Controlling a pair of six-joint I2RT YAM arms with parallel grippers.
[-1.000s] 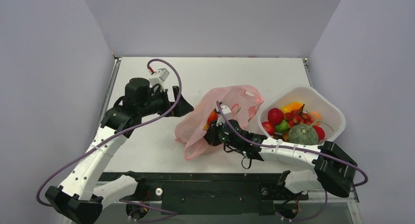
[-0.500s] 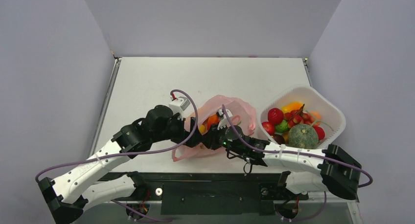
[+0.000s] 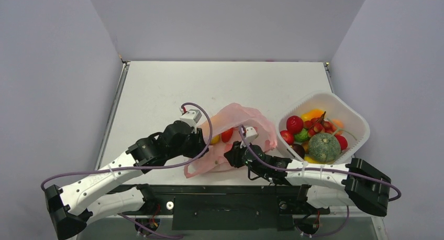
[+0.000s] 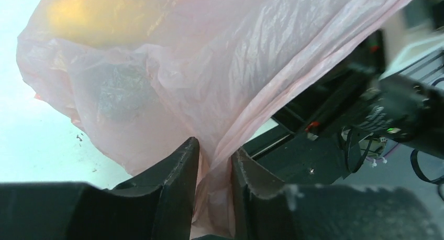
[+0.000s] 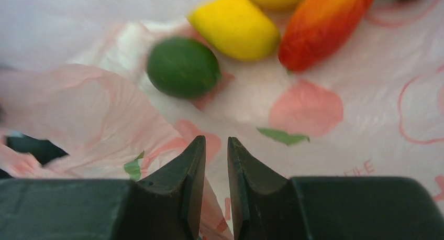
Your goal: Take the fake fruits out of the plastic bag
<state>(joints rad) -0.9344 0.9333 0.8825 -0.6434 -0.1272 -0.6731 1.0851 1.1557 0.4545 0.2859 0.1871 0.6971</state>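
The pink plastic bag (image 3: 251, 126) lies mid-table, its mouth facing the arms. Fake fruits show in its opening: a red one (image 3: 226, 134) and a yellow one (image 3: 215, 139). My left gripper (image 3: 202, 146) is at the bag's near left edge. Its jaws are closing on a gathered strip of the bag (image 4: 246, 83), and a yellow fruit (image 4: 99, 14) glows through the film. My right gripper (image 3: 233, 155) is at the mouth, jaws a narrow slit apart with a fold of film between them. Ahead of it inside the bag lie a green fruit (image 5: 183, 67), a yellow one (image 5: 235, 25) and an orange-red one (image 5: 324, 25).
A white basket (image 3: 350, 111) stands at the right, holding several fruits, among them a green melon (image 3: 324, 147) and red ones. The right forearm (image 3: 309, 172) stretches along the near edge in front of the basket.
My left arm swung from the back left down to the bag's near left edge and its jaws began closing on the film. The bag sank lower. My right gripper drew nearer and loosened slightly.
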